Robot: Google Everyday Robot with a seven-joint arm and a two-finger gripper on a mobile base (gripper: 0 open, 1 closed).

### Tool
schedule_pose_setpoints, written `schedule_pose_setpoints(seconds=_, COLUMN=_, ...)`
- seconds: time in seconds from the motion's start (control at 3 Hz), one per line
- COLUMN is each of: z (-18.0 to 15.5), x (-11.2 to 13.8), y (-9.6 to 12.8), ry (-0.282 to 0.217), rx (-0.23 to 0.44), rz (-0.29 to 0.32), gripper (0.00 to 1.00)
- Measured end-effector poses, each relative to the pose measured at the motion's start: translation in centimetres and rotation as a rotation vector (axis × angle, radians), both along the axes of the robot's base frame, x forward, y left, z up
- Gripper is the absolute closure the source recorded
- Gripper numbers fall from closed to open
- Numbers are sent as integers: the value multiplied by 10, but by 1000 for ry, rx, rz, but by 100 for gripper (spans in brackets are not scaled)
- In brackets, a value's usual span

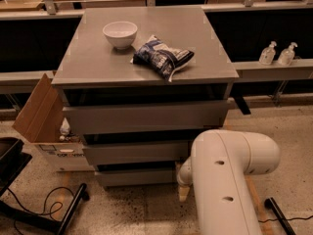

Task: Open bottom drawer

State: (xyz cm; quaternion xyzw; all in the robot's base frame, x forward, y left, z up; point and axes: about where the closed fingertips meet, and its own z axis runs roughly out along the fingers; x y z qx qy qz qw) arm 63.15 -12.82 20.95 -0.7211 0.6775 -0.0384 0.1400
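A grey cabinet has three handleless drawer fronts stacked under its top (88, 67). The bottom drawer (134, 176) is the slimmest and lowest, just above the floor, with a dark gap above it. My white arm (225, 180) comes in from the lower right. My gripper (184, 185) is low at the bottom drawer's right end, close against the cabinet's front corner. Only one cream finger (183, 193) shows, pointing down towards the floor; the arm hides the rest.
A white bowl (120, 34) and a blue snack bag (163, 57) lie on the cabinet top. An open cardboard box (44, 121) stands at the left. A black stand and cable (44, 214) are at lower left. Two sanitiser bottles (278, 53) sit on a right ledge.
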Motion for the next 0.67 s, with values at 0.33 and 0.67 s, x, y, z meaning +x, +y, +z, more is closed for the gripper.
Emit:
schedule_pose_setpoints(seconds=0.33, z=-9, x=9, y=-4, ry=9, rx=-46, rz=-9, gripper=0)
schedule_pose_setpoints(seconds=0.67, z=-19, x=20, y=-10, ry=13, rx=-91, rz=-14, gripper=0)
